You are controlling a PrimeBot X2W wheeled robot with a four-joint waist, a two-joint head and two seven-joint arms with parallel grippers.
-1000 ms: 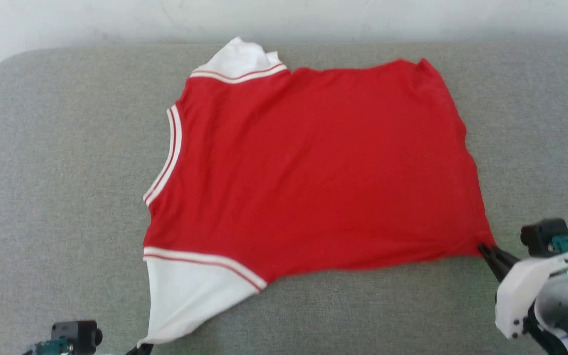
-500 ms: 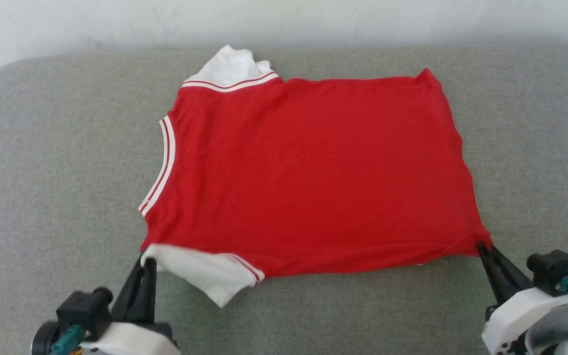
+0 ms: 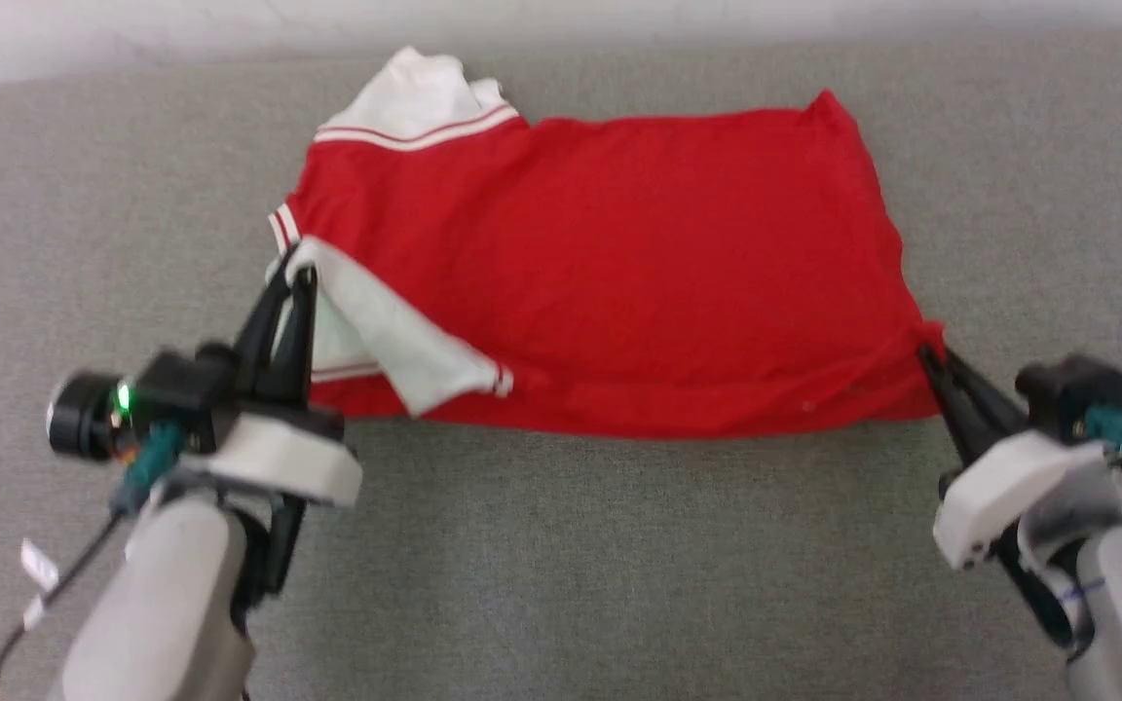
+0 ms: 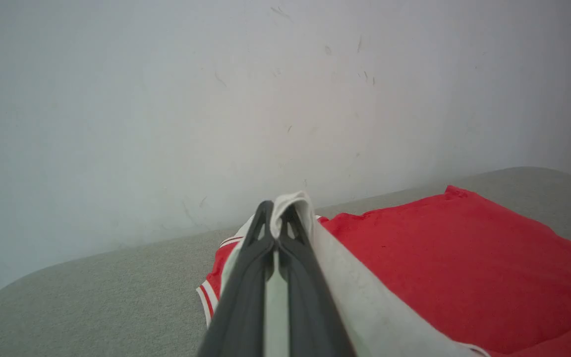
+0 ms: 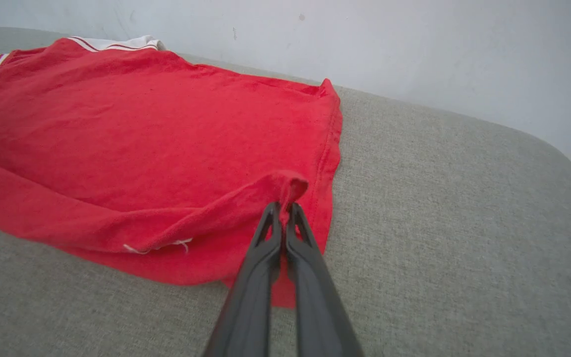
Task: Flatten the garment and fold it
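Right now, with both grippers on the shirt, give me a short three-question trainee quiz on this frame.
1. True or false: the left gripper is shut on the white sleeve of the garment.
2. The right gripper pinches: A the neckline, B a red hem corner, C the far sleeve?
3. Fill in: the cloth-covered surface under it is ____ in colour.
Key: 1 true; 2 B; 3 grey.

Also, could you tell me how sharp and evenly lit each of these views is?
Head view: softly blurred throughout, edges of the garment smeared, light even. Left wrist view: the left gripper up close is soft, the wall flatly lit. Right wrist view: sharpest, weave of the grey surface crisp, no glare.
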